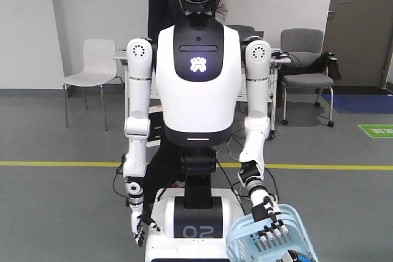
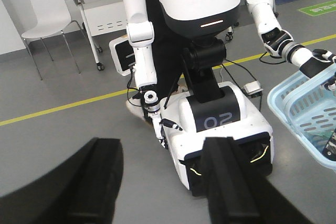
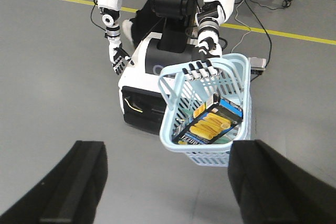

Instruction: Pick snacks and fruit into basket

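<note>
- A white and black humanoid robot (image 1: 196, 90) stands on a grey floor (image 3: 52, 77) and faces the cameras. No bench shows in any view.
- The humanoid's white-fingered hand (image 3: 202, 69) hooks over the far rim of a pale blue slatted basket (image 3: 210, 156) and holds it out in front of its wheeled base (image 3: 142, 93). Its other hand (image 3: 118, 59) hangs empty on the left of the scene.
- One snack already lies inside the basket: a dark blue box (image 3: 210, 124) with yellow pieces pictured on it. Its long axis runs from near left to far right, across the basket's width.
- No fruit and no other loose snack is visible anywhere, so the pictures do not show where the next item would come from.
- The right jaws frame the bottom of the right wrist view, spread wide with nothing between them. The basket sits right of centre in the gap between them, a little beyond, with its mouth tipped toward them.
- The left jaws are also parted and empty. In the left wrist view the basket is only a slice at the far right edge, well off their line.
- Judgement: the right arm is better placed, since it could drop an item into the basket by going ahead and slightly right, while the left would have to swing much further right first.
</note>
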Robot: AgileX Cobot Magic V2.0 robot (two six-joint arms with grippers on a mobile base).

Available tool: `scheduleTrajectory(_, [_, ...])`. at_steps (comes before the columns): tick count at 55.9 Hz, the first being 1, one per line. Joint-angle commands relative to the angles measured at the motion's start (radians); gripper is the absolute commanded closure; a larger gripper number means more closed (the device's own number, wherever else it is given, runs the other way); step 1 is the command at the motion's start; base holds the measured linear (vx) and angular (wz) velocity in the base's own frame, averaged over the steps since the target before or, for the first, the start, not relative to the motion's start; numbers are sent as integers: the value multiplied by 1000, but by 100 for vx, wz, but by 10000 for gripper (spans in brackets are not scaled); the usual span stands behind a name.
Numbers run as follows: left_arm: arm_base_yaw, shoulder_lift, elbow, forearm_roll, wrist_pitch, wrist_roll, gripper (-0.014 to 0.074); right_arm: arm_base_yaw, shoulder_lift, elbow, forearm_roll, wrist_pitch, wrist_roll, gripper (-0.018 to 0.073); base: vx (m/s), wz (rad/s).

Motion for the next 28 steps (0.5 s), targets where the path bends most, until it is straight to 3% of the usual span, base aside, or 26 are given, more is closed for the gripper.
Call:
scheduleTrajectory(1, [3,2,-32,-11,-53,-8,159,-6,0,-29,4,-75,-7,23,-39,-3])
scheduleTrajectory(28, [3,2,-32,-11,-53,-8,159,-6,0,-29,4,-75,-7,29,-38,0])
